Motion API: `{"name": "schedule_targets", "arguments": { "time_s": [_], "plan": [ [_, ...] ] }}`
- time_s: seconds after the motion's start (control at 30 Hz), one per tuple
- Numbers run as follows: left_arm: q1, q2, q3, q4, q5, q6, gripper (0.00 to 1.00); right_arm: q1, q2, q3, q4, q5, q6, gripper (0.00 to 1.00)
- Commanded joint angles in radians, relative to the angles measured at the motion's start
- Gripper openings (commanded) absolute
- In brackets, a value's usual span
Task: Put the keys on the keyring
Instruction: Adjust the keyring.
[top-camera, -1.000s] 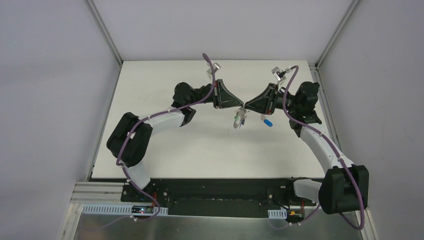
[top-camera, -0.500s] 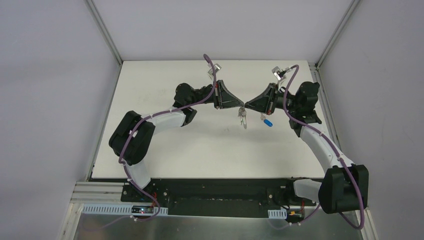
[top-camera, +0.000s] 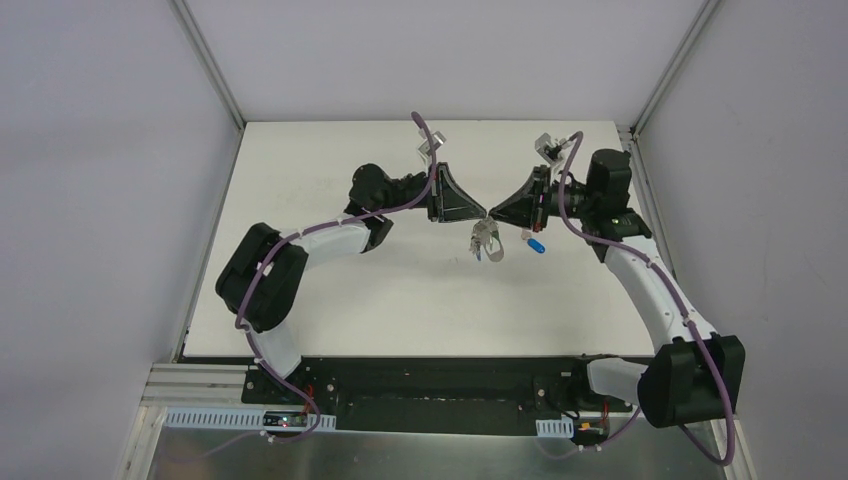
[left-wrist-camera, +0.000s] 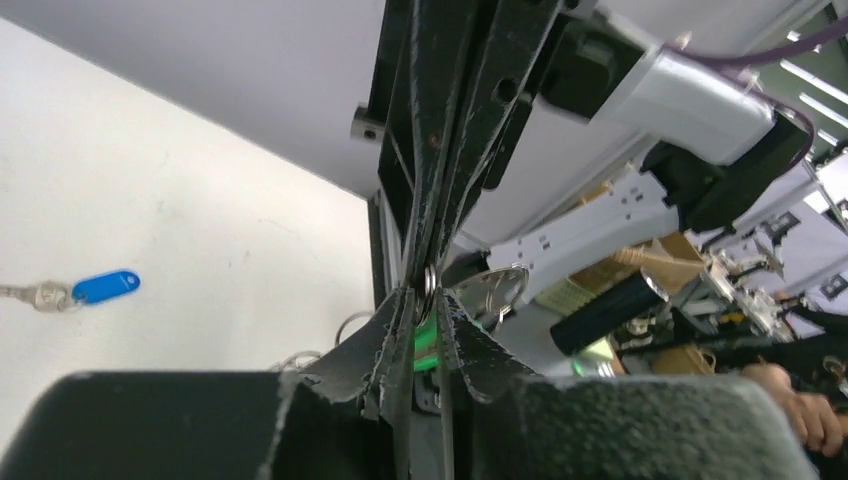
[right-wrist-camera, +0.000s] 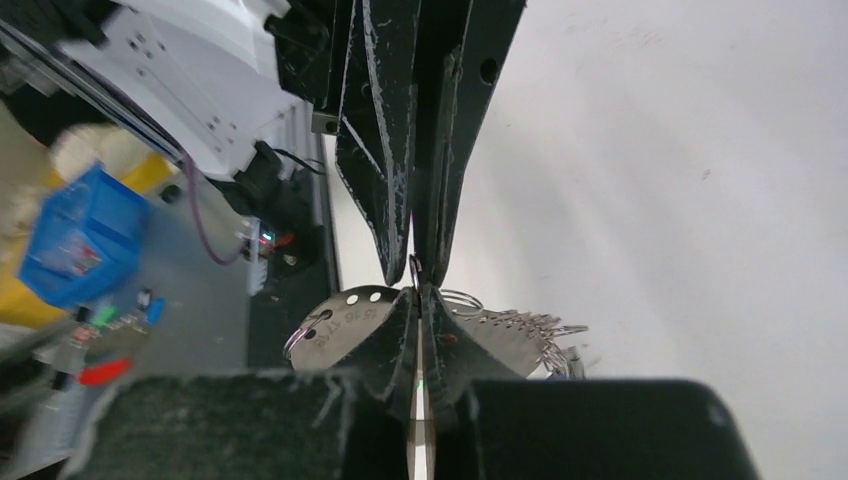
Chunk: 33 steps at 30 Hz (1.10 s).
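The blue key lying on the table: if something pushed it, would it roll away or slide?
The blue key lies flat on the table, so it would probably slide, not roll. Its plastic head seems joined to the metal part by a small ring, so a push may swing it round. It looks tiny, so likely very light.

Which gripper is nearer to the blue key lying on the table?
Right. The blue key lies close by the right gripper; the left gripper meets it tip to tip from the far side.
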Motion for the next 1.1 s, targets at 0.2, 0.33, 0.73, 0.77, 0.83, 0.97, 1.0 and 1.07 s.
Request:
{"name": "schedule_targets", "arguments": {
  "time_s": [0.2,0.33,0.73,0.77,0.83,0.97,1.0,1.07],
  "plan": [
    [0.026,-0.197,0.083,-0.786,0.102,0.735,0.24,0.197,-0.057,0.251,-0.925,0.283,-1.106,0.0],
    [0.027,-0.226,0.189,-1.258,0.002,1.084,0.28,0.248,-0.095,0.239,-0.947,0.422,-1.17,0.0],
    [0.027,-0.211,0.318,-1.655,-0.334,1.245,0.38,0.34,-0.186,0.205,-0.967,0.707,-1.26,0.0],
    [0.027,-0.211,0.32,-1.656,-0.353,1.243,0.39,0.342,-0.194,0.199,-0.961,0.723,-1.266,0.0],
    [0.027,-0.208,0.325,-1.662,-0.395,1.239,0.43,0.352,-0.208,0.182,-0.944,0.764,-1.283,0.0],
    [0.027,-0.177,0.382,-1.725,-0.445,1.22,0.58,0.363,-0.245,0.116,-0.881,0.855,-1.319,0.0],
    [0.026,-0.163,0.406,-1.752,-0.448,1.214,0.64,0.365,-0.254,0.1,-0.859,0.877,-1.328,0.0],
    [0.027,-0.128,0.46,-1.814,-0.451,1.205,0.7,0.366,-0.277,0.06,-0.821,0.903,-1.338,0.0]
  ]
}}
